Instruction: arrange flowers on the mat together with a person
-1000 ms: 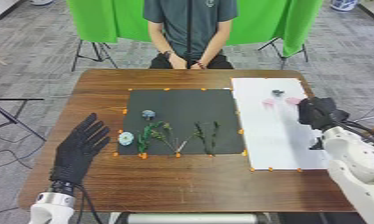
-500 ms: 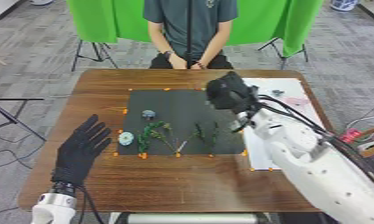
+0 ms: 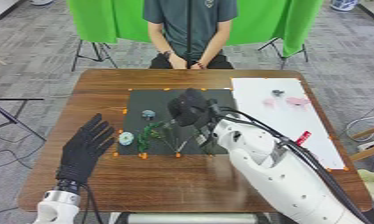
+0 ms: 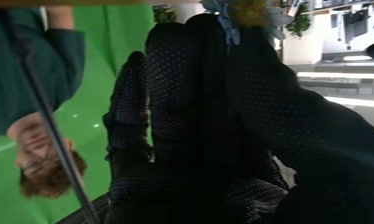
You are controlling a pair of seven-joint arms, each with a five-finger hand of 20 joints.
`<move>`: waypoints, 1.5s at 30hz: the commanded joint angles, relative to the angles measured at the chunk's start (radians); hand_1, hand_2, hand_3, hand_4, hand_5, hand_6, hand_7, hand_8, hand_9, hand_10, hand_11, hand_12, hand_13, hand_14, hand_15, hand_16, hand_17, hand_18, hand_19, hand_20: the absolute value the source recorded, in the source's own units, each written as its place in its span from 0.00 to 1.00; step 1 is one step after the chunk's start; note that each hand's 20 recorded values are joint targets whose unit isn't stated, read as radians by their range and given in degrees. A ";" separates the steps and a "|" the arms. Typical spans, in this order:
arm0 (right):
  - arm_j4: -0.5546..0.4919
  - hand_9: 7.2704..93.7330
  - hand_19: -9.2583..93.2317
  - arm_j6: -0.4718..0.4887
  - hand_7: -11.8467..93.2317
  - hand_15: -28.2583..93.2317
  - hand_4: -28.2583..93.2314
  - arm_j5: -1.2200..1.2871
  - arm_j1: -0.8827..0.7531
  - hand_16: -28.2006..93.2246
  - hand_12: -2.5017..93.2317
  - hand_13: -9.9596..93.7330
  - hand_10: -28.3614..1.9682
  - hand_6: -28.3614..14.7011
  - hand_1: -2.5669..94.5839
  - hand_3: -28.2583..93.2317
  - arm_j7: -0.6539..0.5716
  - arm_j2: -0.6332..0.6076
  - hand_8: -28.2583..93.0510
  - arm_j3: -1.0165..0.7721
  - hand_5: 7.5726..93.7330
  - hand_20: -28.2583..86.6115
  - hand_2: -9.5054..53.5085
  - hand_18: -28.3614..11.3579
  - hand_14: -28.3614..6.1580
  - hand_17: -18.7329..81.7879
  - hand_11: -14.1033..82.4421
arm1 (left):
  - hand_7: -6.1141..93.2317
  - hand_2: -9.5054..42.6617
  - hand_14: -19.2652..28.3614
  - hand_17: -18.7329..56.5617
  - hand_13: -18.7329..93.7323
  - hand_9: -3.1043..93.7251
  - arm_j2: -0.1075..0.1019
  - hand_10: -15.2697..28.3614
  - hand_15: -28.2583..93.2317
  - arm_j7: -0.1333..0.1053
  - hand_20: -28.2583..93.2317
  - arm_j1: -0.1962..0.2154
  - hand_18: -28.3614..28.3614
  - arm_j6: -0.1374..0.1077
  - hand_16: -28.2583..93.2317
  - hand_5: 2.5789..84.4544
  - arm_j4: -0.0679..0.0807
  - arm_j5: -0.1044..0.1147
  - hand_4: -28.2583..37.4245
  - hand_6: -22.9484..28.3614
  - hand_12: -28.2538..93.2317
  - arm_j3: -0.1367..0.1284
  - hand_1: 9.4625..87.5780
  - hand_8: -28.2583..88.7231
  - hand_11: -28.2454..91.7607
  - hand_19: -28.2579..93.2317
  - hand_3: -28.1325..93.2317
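Left hand: the left hand (image 3: 82,150) is at the near left, beside the dark mat (image 3: 148,99). Its fingers are straight and a bit spread. It holds no flower, so I think it waits there to keep out of the way.
Tape: orange tape (image 3: 143,156) is at the near edge of the dark mat, maybe so the mat can't slide.
Stems: the pale flower (image 3: 126,138), the leaves (image 3: 143,140) and the thin stems (image 3: 179,145) lie on the near part of the dark mat. They look set side by side to make a picture.
Right hand: the right hand (image 3: 190,107) is over the dark mat. Its thumb and a finger pinch the yellow and blue flower (image 4: 248,11), and other fingers are straight. I think it pinches just a bit so the soft petals don't get squashed.
Blue flower: the round blue flower (image 3: 149,114) lies on the dark mat past the pale one, maybe to fill the top.
Next: the hand should go down softly, then let go. It could bump the stems if it goes too low too soon.
White mat: pink flowers (image 3: 297,101) lie on the white mat (image 3: 253,90), at the right. A small dark bit (image 3: 278,92) is just past them. They may be there to pick from.
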State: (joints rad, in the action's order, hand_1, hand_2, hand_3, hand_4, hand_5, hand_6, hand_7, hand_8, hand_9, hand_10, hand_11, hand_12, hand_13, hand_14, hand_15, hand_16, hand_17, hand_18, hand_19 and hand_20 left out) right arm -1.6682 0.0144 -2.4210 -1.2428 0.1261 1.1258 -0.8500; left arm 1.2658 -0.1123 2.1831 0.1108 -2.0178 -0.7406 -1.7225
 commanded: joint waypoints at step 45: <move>0.135 0.75 0.75 0.012 0.57 0.65 0.00 -0.212 0.020 0.51 0.54 0.66 0.71 0.68 0.52 0.87 -0.068 0.153 0.22 0.051 0.53 0.58 0.04 0.27 0.65 0.38 0.28 | 0.25 0.14 0.69 0.10 0.34 0.27 -0.014 0.60 0.46 0.032 0.27 -0.017 0.89 0.036 0.21 0.31 0.022 0.000 0.10 0.51 0.36 0.012 0.22 0.18 0.41 0.61 0.78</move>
State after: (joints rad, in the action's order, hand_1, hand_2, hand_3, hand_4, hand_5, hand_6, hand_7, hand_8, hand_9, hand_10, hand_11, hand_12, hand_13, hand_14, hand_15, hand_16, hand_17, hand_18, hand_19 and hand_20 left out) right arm -1.5013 0.0179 -2.6188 -1.2185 0.0763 1.2870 -0.7983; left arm 1.2428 -0.0836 2.1516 0.1396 -2.0003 -0.7391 -1.7074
